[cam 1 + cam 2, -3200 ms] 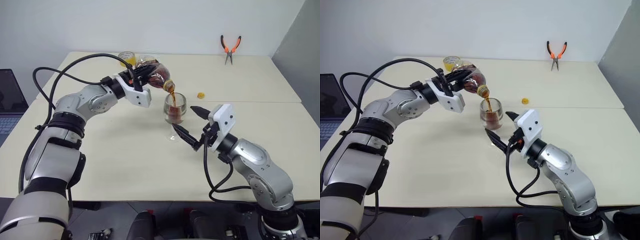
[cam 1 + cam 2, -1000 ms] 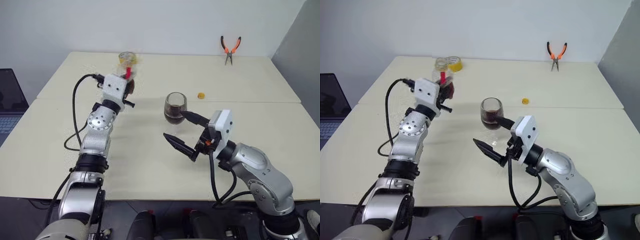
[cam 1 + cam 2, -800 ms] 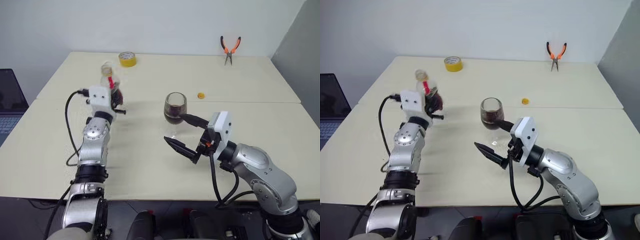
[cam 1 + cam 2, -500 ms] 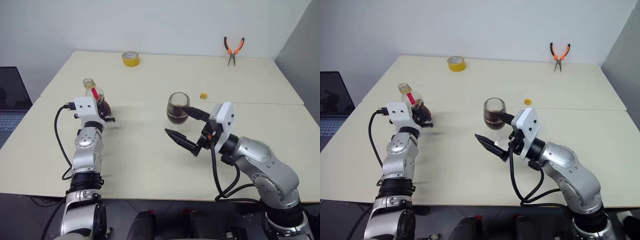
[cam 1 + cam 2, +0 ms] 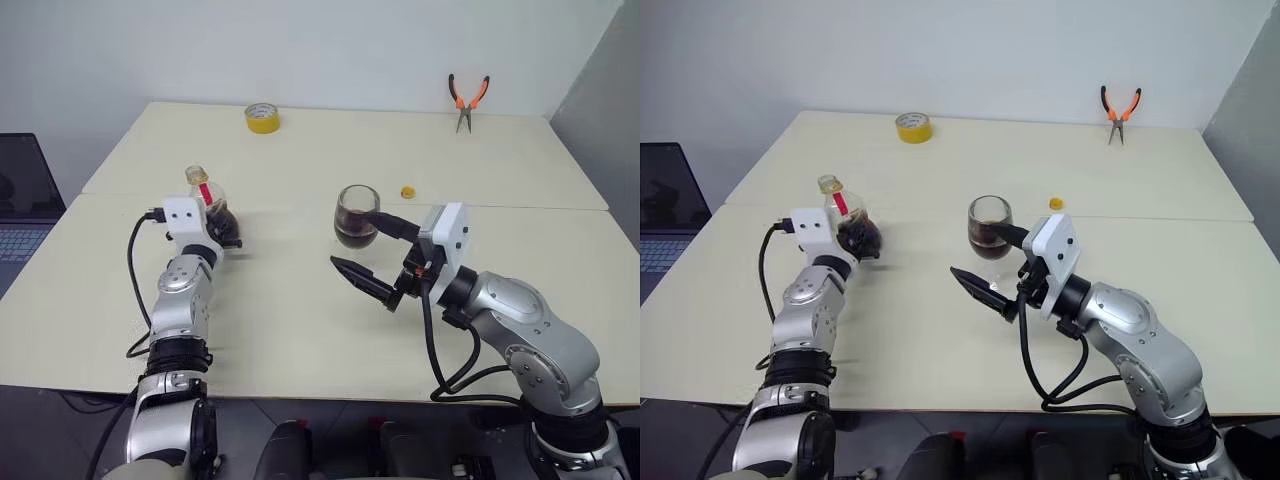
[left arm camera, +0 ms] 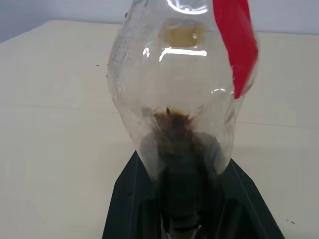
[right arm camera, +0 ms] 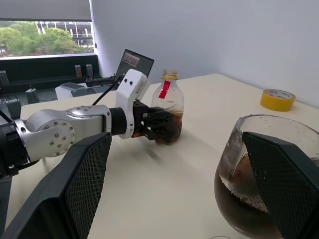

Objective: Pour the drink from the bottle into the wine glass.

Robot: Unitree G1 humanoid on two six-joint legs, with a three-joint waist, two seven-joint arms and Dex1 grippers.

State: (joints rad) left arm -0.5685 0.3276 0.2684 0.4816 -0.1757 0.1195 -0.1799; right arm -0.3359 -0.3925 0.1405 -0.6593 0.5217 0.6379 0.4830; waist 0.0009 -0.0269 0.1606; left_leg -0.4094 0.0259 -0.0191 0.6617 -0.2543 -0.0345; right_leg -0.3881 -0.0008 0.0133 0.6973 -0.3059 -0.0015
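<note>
The bottle [image 5: 204,193] stands upright on the table's left side, its neck uncapped, with a little dark drink [image 6: 175,130] left at its bottom. My left gripper [image 5: 228,232] is shut on the bottle's [image 7: 168,105] lower body, pointing level. The wine glass [image 5: 356,208] stands mid-table, and the drink [image 7: 233,199] fills roughly its lower half. My right gripper [image 5: 350,240] hovers open just in front of the glass. One finger reaches beside the bowl, the other is lower and nearer me, and neither finger is closed on the glass.
A small yellow cap [image 5: 407,191] lies behind the glass. A yellow tape roll [image 5: 261,117] and orange pliers [image 5: 466,98] lie at the far edge of the table [image 5: 300,330]. A laptop [image 5: 25,200] stands off the left side.
Earlier the bottle was tipped over the glass, pouring. My left arm has since carried it left, turned it upright and lowered it to the table. The right gripper stayed open by the glass.
</note>
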